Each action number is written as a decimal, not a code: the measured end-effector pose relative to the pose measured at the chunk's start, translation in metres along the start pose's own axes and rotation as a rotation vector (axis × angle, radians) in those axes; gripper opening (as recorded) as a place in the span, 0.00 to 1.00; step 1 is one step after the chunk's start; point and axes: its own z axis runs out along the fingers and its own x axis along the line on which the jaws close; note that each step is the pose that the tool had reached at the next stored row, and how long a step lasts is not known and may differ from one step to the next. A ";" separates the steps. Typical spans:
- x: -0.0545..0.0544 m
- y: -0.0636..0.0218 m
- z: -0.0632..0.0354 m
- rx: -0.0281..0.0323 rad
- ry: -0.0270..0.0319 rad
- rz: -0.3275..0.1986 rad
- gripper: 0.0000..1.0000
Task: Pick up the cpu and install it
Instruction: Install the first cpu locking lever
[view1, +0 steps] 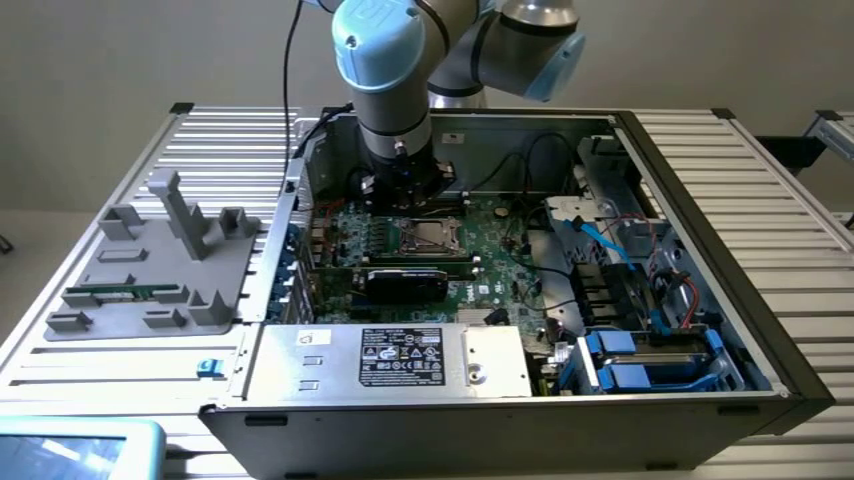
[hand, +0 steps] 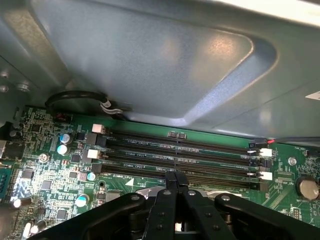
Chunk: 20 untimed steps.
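The claw (hand: 175, 176) fills the foreground of the wrist view. Its two black fingers are pressed together at the tips, and nothing shows between them. Just beyond the tips run the four long memory slots (hand: 180, 155) on the green motherboard (hand: 45, 170), and behind them rises the grey case wall (hand: 150, 65).

In the exterior view the claw (view1: 404, 200) hangs inside the open computer case (view1: 694, 200), which sits in the middle of the slatted table (view1: 774, 180). It is near the case's far wall, directly over the far edge of the metal-framed socket (view1: 402, 238). The square inside that frame looks silver-grey, so I judge that the cpu (view1: 431, 236) lies in the socket, though I cannot be sure it is fully seated.

A grey fixture tray (view1: 147, 270) on the table's edge at the exterior view's left holds a green memory stick (view1: 127, 293).

The cpu should be light, stiff and flat, with a slick metal top and a delicate contact face underneath. The safest hold is probably on two opposite edges of its rim, keeping it level and never pressing it down at a tilt.
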 end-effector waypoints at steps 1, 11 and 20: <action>0.000 0.0003 0.0001 0.0001 0.0000 0.000 0.09; 0.000 0.0015 0.0012 -0.0007 0.0012 -0.004 0.09; -0.001 0.0008 0.0016 -0.0013 0.0019 -0.006 0.09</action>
